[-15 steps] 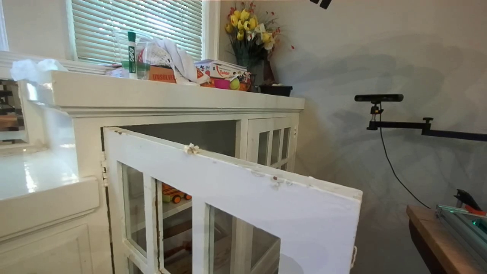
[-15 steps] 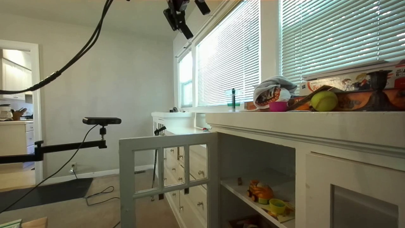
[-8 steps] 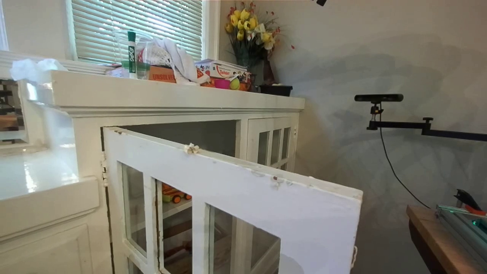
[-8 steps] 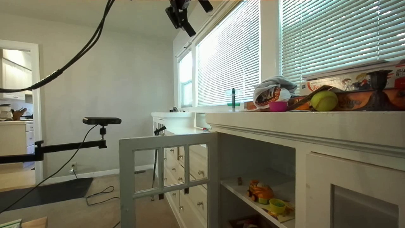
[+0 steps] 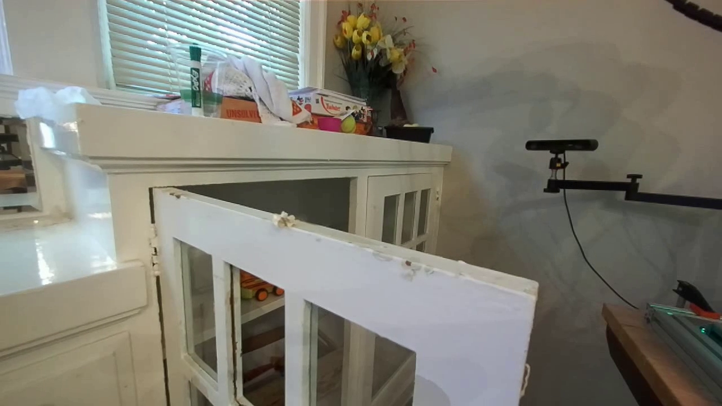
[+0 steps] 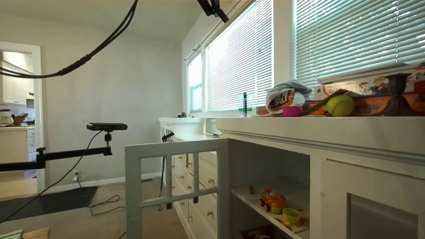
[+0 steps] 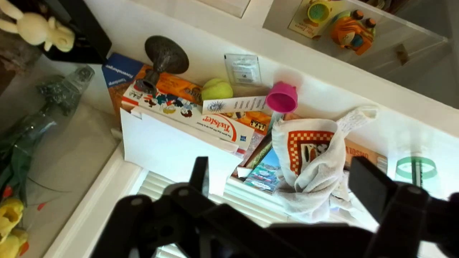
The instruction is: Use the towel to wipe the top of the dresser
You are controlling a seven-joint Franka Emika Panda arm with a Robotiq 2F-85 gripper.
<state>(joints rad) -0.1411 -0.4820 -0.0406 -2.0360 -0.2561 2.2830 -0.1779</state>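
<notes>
Wrist view: the gripper (image 7: 279, 170) was held with jaws spread, nothing pinched; the towel (image 7: 312, 172) was heaped on the dresser (image 7: 317, 94) between the pink cup (image 7: 282, 96) and green-banded tumbler (image 7: 405, 172). Either could be toppled if the towel were swept sideways before being lifted.

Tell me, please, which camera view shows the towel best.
The wrist view: it looks down on the towel and shows its print and folds large. In both exterior views it is smaller and seen from the side; in an exterior view, the pink cup hides part of it.
</notes>
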